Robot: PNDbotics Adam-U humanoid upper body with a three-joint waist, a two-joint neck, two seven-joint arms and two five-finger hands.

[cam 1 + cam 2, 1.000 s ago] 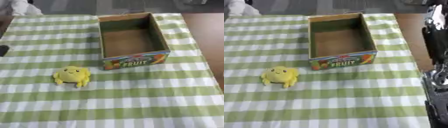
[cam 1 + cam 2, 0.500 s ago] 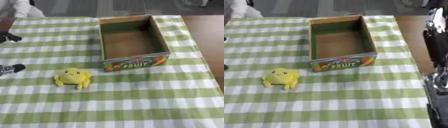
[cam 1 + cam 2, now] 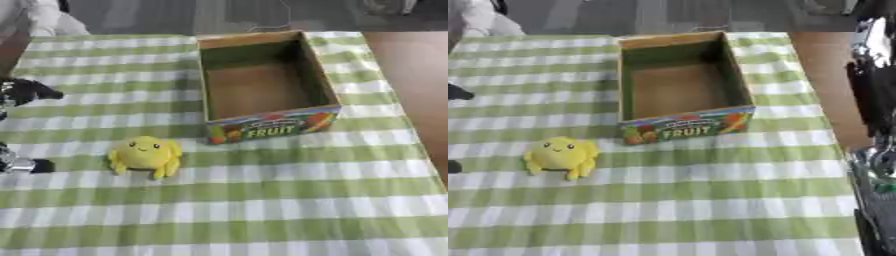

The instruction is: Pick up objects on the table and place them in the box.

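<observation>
1. Presently the task stands at its first step, the approach: the yellow toy (image 3: 145, 156) lies untouched on the checked cloth (image 3: 262, 200) of the counter, and the box (image 3: 262, 82) is empty.
2. Toy position: just off the box's near left corner, apart from it, resting flat on the cloth.
3. Left robot hand (image 3: 22, 92): only dark parts show at the view's left edge, well left of the box. Its fingers are spread. It holds nothing visible.
4. The toy sits between that hand and the box, not touching either.
5. Right robot hand: not seen; only arm structure shows right of the box.
6. Judged next move: bring the left hand onto the toy and close around it.
</observation>
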